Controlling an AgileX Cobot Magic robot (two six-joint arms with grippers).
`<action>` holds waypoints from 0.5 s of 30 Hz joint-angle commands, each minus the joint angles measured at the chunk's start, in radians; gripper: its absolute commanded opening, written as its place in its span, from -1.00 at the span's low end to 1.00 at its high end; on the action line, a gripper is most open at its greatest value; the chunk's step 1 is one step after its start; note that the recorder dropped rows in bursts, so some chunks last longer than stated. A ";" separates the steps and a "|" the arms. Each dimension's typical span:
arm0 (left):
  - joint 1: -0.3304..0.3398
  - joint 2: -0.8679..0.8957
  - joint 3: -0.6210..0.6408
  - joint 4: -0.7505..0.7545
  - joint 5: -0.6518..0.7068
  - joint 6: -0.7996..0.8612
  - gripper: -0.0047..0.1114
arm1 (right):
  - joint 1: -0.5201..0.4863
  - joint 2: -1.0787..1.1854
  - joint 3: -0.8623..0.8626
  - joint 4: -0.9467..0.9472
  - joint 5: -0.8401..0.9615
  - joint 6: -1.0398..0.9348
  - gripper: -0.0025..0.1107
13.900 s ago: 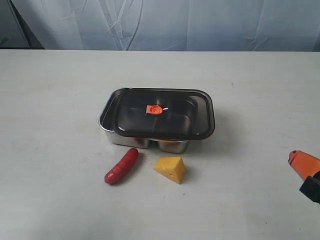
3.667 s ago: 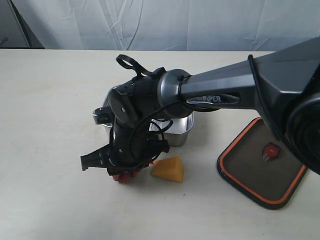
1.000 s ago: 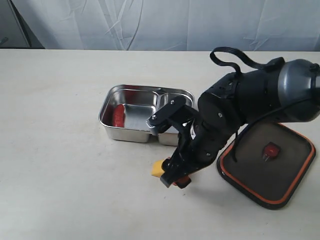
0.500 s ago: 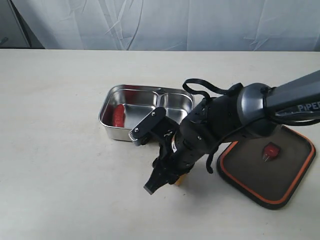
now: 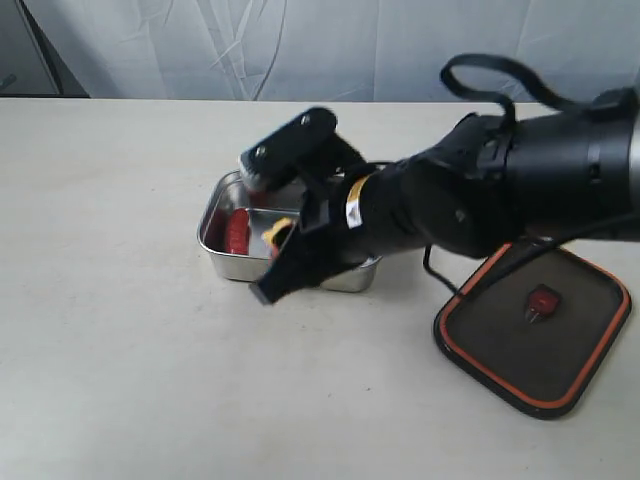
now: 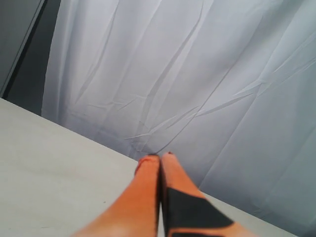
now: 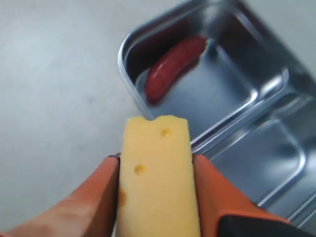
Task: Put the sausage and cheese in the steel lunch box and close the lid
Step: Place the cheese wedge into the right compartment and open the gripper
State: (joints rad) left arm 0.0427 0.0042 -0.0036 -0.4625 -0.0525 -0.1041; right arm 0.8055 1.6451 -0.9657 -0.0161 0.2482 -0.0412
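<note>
One item done: small glossy red sausage (image 7: 173, 66) lay in the shiny steel lunch box's (image 5: 230, 266) larger compartment. My right jaws gripped the yellow cheese wedge (image 7: 157, 187) over it. Dark translucent lid (image 5: 490, 342) lay apart on the worktop, not yet fitted.

Red sausage (image 5: 236, 230) lies in the steel lunch box (image 5: 230, 266), yellow cheese (image 7: 157, 182) gripped above it, lid (image 5: 490, 342) upturned nearby.

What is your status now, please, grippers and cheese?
Right gripper shut on the cheese, over the steel lunch box. Left gripper shut, empty. Sausage in the larger compartment. Lid off, lying aside; nothing in the way.
</note>
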 commanded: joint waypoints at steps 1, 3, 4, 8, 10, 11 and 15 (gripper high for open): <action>-0.006 -0.004 0.004 0.009 0.028 0.004 -0.92 | -0.126 0.062 -0.078 -0.016 -0.010 0.041 -0.97; -0.006 -0.004 0.004 0.009 0.043 0.004 -0.92 | -0.168 0.115 -0.117 -0.016 -0.014 0.041 -0.97; -0.006 -0.004 0.004 0.009 0.046 0.004 -0.92 | -0.179 0.133 -0.132 -0.024 -0.023 0.041 -0.97; -0.006 -0.004 0.004 0.009 0.046 0.004 -0.92 | -0.213 0.215 -0.192 -0.029 -0.045 0.041 -0.97; -0.006 -0.004 0.004 0.012 0.052 0.004 -0.92 | -0.223 0.254 -0.218 -0.025 -0.030 0.041 -0.97; -0.006 -0.004 0.004 0.012 0.052 0.004 -0.92 | -0.223 0.267 -0.226 -0.019 -0.026 0.041 -0.97; -0.006 -0.004 0.004 0.012 0.052 0.004 -0.92 | -0.223 0.304 -0.236 -0.022 -0.018 0.041 -0.97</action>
State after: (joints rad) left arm 0.0427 0.0042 -0.0036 -0.4559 0.0000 -0.1041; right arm 0.5890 1.9321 -1.1912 -0.0358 0.2277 0.0000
